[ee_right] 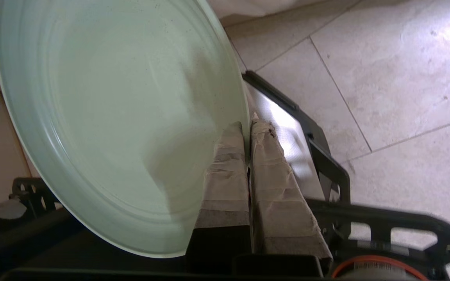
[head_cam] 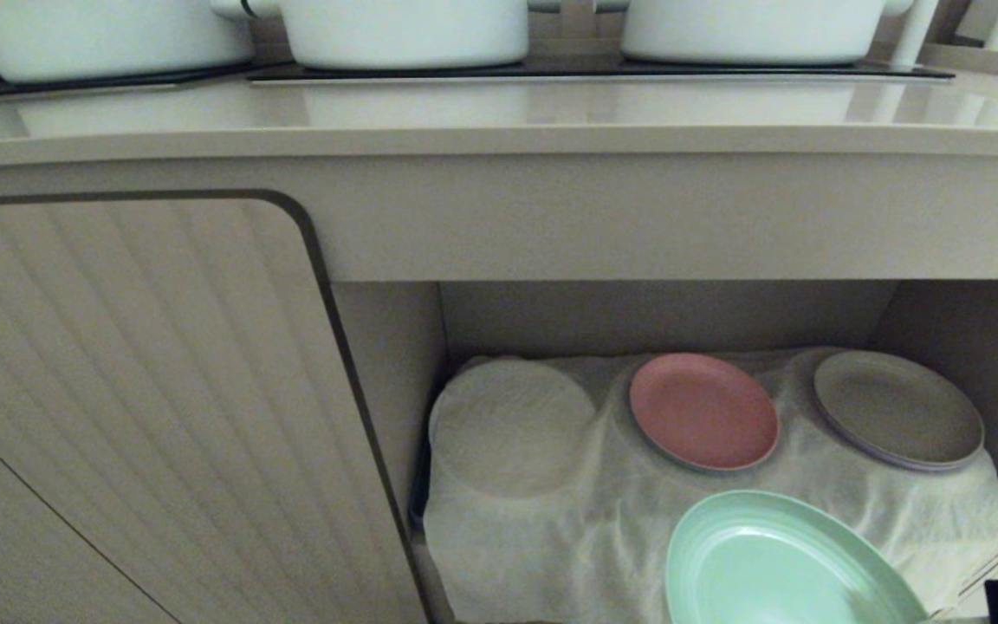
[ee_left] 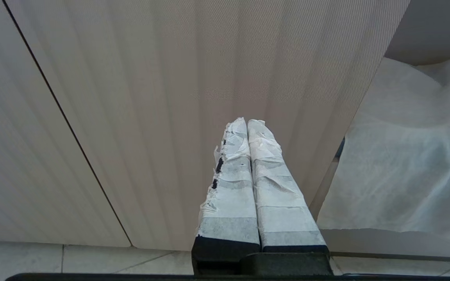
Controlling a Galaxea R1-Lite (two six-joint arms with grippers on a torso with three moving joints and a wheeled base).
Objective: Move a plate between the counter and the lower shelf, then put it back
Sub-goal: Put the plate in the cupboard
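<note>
The right gripper's taped fingers are clenched on the rim of the plate, one pad on its upper face and one behind the edge, so the mint-green disc fans out sideways from the pinch, with nearly all of its weight hanging off to one side of the fingers. In the head view the plate is carried low at the front of the lower shelf, tilted, its far rim over the wrinkled white cloth and seemingly not resting on it. Beyond the fingers, deeper in the cubby, the pink plate lies straight ahead, a beige-grey plate sits off to its right, and an empty round hollow in the cloth lies to the left. The counter runs well above the fingers, its thick front edge overhanging the cubby mouth. The left gripper hangs idle before the ribbed cabinet door, its fingers pressed together on nothing, farther from the plate than the right.
</note>
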